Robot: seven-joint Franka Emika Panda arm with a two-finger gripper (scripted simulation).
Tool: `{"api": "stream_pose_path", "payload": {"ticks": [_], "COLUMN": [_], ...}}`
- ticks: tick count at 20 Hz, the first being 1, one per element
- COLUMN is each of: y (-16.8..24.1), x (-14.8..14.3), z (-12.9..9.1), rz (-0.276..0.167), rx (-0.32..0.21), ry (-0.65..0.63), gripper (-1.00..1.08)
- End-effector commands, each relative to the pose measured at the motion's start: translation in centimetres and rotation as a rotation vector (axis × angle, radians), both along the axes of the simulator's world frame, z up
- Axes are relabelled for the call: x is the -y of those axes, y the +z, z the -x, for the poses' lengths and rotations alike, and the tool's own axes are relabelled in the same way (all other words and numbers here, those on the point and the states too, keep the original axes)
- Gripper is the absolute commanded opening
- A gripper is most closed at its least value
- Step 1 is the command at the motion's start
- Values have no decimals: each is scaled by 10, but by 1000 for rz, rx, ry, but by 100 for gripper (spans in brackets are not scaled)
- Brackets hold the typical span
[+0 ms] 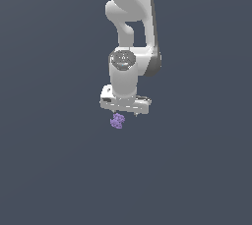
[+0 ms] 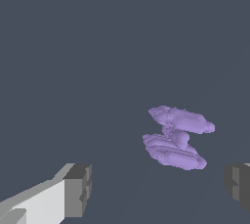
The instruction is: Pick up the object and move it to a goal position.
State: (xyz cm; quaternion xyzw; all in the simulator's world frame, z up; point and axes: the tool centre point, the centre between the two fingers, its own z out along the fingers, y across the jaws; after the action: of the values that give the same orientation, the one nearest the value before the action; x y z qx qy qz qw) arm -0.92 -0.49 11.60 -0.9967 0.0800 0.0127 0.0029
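Claw (image 2: 156,189) spread wide, nothing pinched — pads flank purple clump (image 2: 177,137), set for straddling grasp. Clump (image 1: 117,121) sits just below claw (image 1: 125,109), off-centre toward one pad — likely needs recentring.

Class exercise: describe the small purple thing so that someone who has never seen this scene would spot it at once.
Find the white robot arm and follow it down to its hand. Just below sits the object: a tiny, lumpy, light-purple clump, the only coloured thing against the plain dark grey.
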Motion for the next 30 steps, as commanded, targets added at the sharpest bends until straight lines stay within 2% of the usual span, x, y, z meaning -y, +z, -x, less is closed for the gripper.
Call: {"api": "stream_pose_path", "payload": {"ticks": [1, 6, 11, 17, 30], "y": [-9, -20, -26, -29, -76], "x": [12, 29, 37, 37, 38], "z": [1, 2, 4, 4, 4], "rz": [3, 8, 10, 10, 11], "rx": [7, 18, 23, 23, 24], "ry": [-73, -175, -223, -222, -227], "gripper": [100, 100, 100, 100, 100]}}
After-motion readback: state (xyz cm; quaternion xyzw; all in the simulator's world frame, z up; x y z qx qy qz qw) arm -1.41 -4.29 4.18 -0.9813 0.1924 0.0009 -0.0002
